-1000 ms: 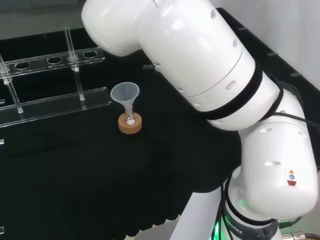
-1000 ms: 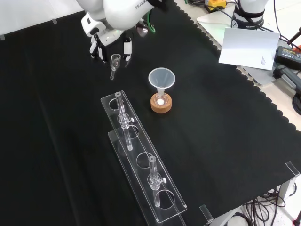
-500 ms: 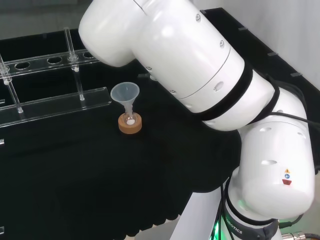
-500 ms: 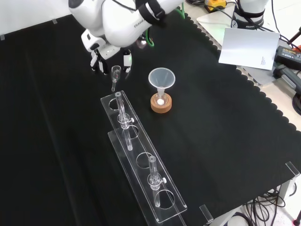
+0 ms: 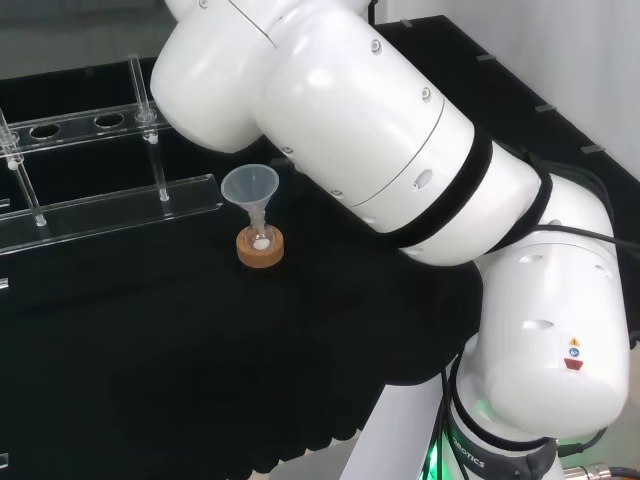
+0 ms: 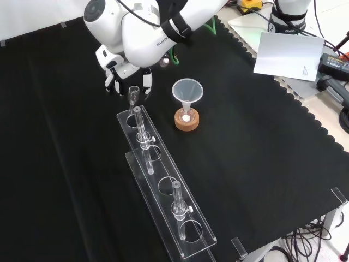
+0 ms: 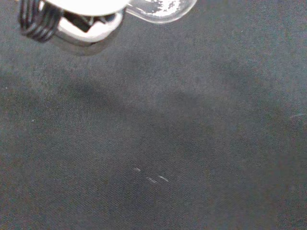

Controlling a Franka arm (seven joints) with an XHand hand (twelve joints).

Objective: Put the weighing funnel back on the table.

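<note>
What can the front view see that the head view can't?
Front view: the hand holding the small clear weighing funnel near the rack, plus a white paper off to the right. Head view: the arm's base with a green light. Both: the big funnel in its flask on a cork ring, the rack, the black cloth.

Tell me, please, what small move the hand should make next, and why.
Probably lower the hand so the funnel's stem goes into the rack's end hole before opening. In the front view its fingers pinch the weighing funnel, apparently at the end hole of the clear rack, and the wrist view shows bare cloth beneath.
</note>
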